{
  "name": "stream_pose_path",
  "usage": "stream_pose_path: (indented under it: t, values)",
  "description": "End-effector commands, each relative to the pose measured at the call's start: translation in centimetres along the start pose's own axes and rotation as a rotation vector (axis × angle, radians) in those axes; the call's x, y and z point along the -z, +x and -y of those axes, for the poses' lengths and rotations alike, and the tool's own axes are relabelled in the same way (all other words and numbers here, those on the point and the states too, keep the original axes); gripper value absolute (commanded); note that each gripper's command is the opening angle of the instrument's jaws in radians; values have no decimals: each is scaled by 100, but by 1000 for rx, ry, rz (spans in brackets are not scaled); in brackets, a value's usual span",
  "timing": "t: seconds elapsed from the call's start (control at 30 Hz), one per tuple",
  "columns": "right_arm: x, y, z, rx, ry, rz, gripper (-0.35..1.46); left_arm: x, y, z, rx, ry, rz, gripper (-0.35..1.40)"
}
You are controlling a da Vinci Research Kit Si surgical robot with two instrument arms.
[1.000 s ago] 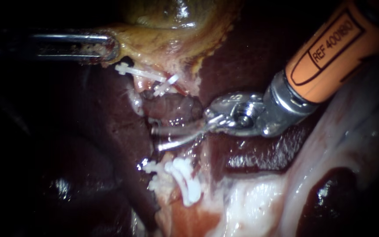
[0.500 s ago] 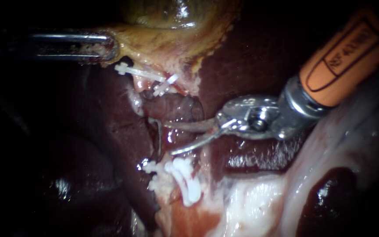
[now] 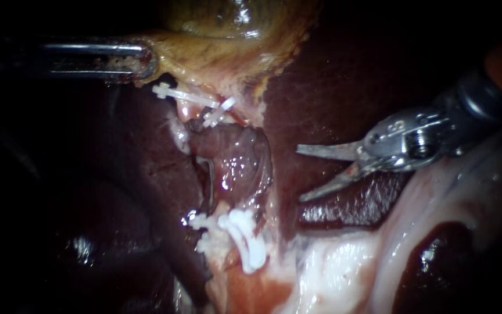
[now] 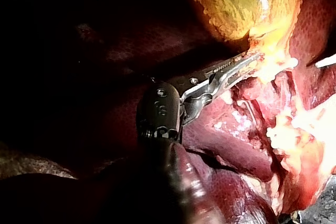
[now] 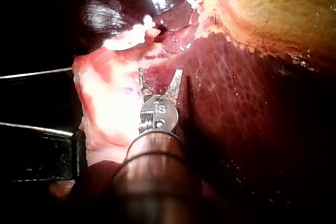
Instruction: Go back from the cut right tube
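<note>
- My left instrument (image 3: 146,61) has its claw clamped on the gallbladder (image 3: 216,52) edge. I judge this is to keep the field stretched open.
- My right instrument (image 3: 299,174) has its claw blades spread wide, holding nothing, over the liver (image 3: 332,87).
- The cut right tube (image 3: 223,208), a stump just above the lower clips (image 3: 245,238), lies ahead of that claw, apart from it and not touching.
- The way back along the shaft looks unobstructed.

gallbladder (image 3: 228,23): mottled yellow-green, top centre | liver (image 3: 332,75): dark maroon | clips (image 3: 245,238): white, lower centre | right instrument (image 3: 299,174): silver jaws, orange shaft
</note>
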Motion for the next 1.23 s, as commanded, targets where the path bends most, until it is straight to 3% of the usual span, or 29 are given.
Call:
stream_pose_path:
  t: [0.03, 0.17, 0.43, 0.83, 1.23]
  values:
    - [3, -3, 0, -5, -6, 10, 142, -1, -1, 0, 0, 1, 0, -35]
    - [13, -12, -1, -15, -21, 38, 142, -4, -4, 0, -3, 3, -1, -35]
    - [20, -15, -1, -16, -24, 37, 142, -20, -18, 2, -11, 11, -7, -35]
    - [22, -16, 0, -16, -23, 37, 142, -62, -60, 24, 10, 16, 39, -35]
    - [21, -16, 0, -16, -27, 37, 142, -66, -62, 25, 8, 10, 44, -35]
